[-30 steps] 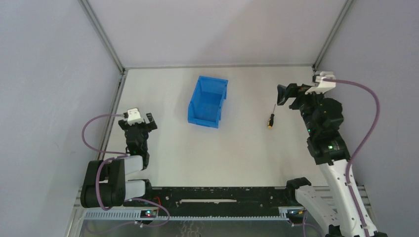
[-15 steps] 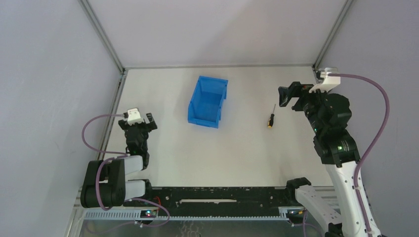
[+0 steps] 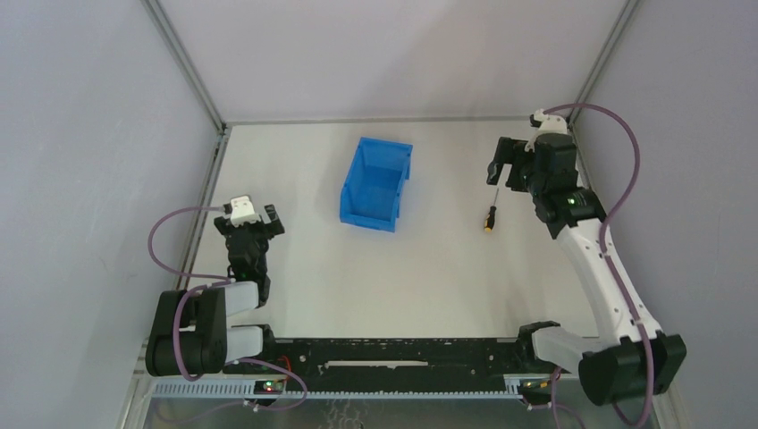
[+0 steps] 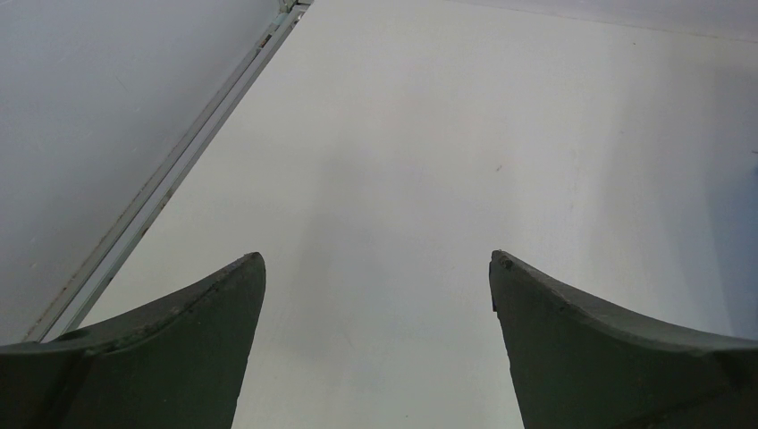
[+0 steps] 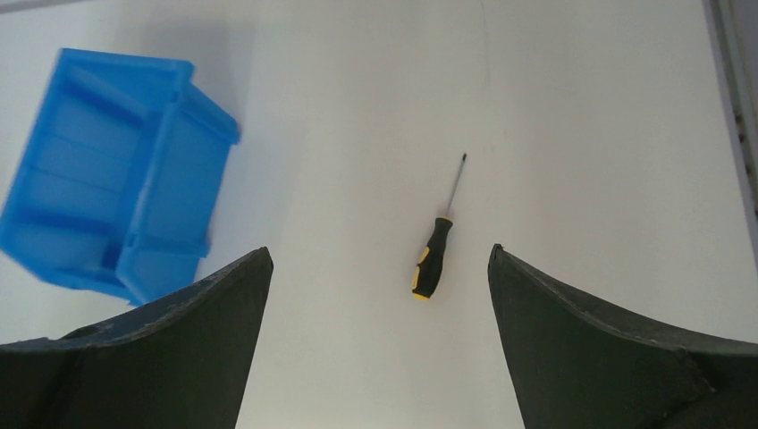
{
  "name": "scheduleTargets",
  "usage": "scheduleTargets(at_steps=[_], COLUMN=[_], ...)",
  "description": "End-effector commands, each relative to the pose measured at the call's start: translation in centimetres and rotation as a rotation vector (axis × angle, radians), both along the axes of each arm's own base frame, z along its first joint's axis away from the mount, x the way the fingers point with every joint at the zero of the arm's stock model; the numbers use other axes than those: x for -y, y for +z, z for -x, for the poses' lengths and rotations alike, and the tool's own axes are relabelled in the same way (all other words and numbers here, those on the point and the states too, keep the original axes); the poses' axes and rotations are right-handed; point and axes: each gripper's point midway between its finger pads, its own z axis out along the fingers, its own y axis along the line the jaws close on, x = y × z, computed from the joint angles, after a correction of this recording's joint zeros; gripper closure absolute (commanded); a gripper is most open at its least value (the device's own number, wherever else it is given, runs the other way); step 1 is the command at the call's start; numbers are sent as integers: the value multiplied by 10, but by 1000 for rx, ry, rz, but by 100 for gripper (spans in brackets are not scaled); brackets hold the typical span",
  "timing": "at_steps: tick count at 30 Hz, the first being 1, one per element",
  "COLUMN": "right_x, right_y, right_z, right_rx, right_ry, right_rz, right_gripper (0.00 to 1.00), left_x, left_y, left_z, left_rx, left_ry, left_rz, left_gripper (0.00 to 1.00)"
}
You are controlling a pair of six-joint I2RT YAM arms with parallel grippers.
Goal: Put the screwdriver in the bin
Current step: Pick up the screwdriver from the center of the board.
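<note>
You are looking at a white table top (image 3: 429, 286) enclosed by pale grey walls with metal framing at the corners.

At the left, the left gripper (image 3: 251, 222) sits low near the left edge of the table. In the left wrist view, the left gripper (image 4: 375, 259) has its two dark fingers spread wide, with only bare table surface between them.

Near the middle, toward the far side, the blue rectangular plastic bin (image 3: 368, 217) stands on the table with its open top facing up. Nothing is visible inside it.

To the right of the bin, and well apart from it, the small screwdriver (image 3: 490, 211) with a black handle, an orange-yellow end and a thin metal shaft lies flat on the table. Its orange-yellow end points toward the arm bases and its shaft points toward the far wall.

At the right, the right gripper (image 3: 503, 168) is positioned over the shaft end of the screwdriver. In the right wrist view, the right gripper (image 5: 380, 255) has its fingers spread apart. The screwdriver (image 5: 438, 250) lies between them, right of centre and touching neither finger. The bin (image 5: 170, 179) appears beyond the left finger.
</note>
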Motion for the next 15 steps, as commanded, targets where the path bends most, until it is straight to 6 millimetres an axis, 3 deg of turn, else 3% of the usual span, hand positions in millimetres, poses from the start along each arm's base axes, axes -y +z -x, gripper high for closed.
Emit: scheduleTargets(at_steps=[1,9,15], right_x=[7,13,14], right_y=[-16,-87,-140], right_z=[-16,-49,-60], right_rx=[-55,-226,-318], right_ry=[-68,-121,-145], right_rz=[-31,5,-4], right_gripper=[0,0,1], left_x=[-1,0,0], left_y=[21,21,21], left_z=[-10,-10,-10], left_rx=[62,62,61], left_ry=[6,6,5], left_rz=[1,1,1], left_gripper=[0,0,0])
